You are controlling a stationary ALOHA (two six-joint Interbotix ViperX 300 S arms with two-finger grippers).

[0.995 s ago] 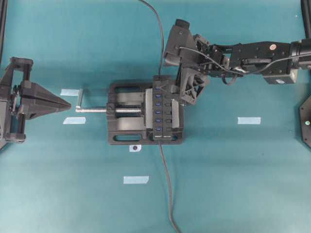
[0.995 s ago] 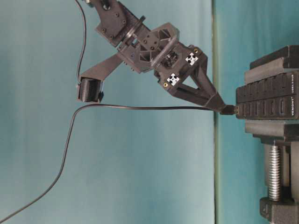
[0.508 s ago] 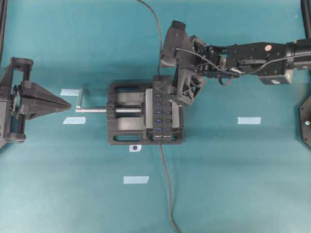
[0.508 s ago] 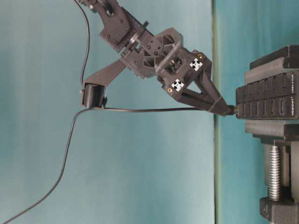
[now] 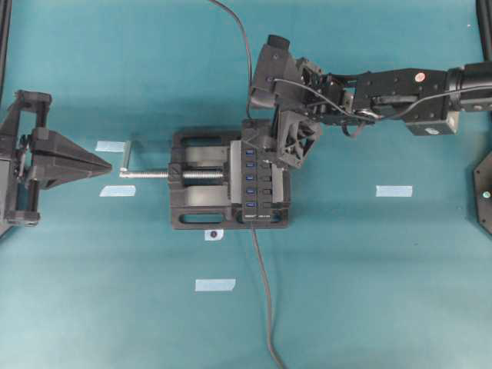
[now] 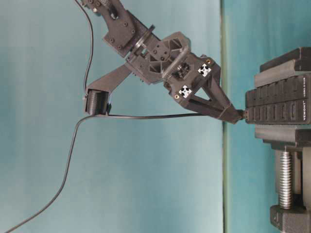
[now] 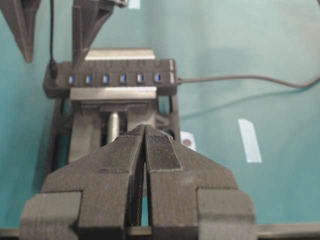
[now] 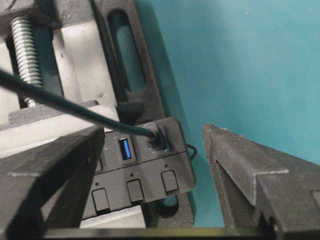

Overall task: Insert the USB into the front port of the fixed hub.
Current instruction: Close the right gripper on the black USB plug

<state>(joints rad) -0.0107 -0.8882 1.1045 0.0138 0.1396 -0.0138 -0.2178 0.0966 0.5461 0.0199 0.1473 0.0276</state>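
The fixed hub (image 5: 257, 181), a narrow black bar with blue ports, is clamped in the black vise (image 5: 192, 201). The USB plug (image 8: 157, 136) sits in the port at the hub's far end, its thin cable (image 5: 247, 61) running off to the back. My right gripper (image 8: 154, 131) is open, its fingers (image 8: 250, 165) standing on either side of the plug without touching it. It also shows in the overhead view (image 5: 265, 141) and the table-level view (image 6: 232, 114). My left gripper (image 5: 108, 164) is shut and empty at the left, pointing at the vise (image 7: 115, 107).
The vise's silver threaded rod (image 5: 150, 174) and handle stick out toward my left gripper. The hub's own cable (image 5: 265, 307) runs to the front edge. Several pale tape marks (image 5: 393, 191) lie on the teal table.
My right gripper has shifted left and turned a little over the hub's far end. The plug stays at the hub's end. My left arm has not moved.
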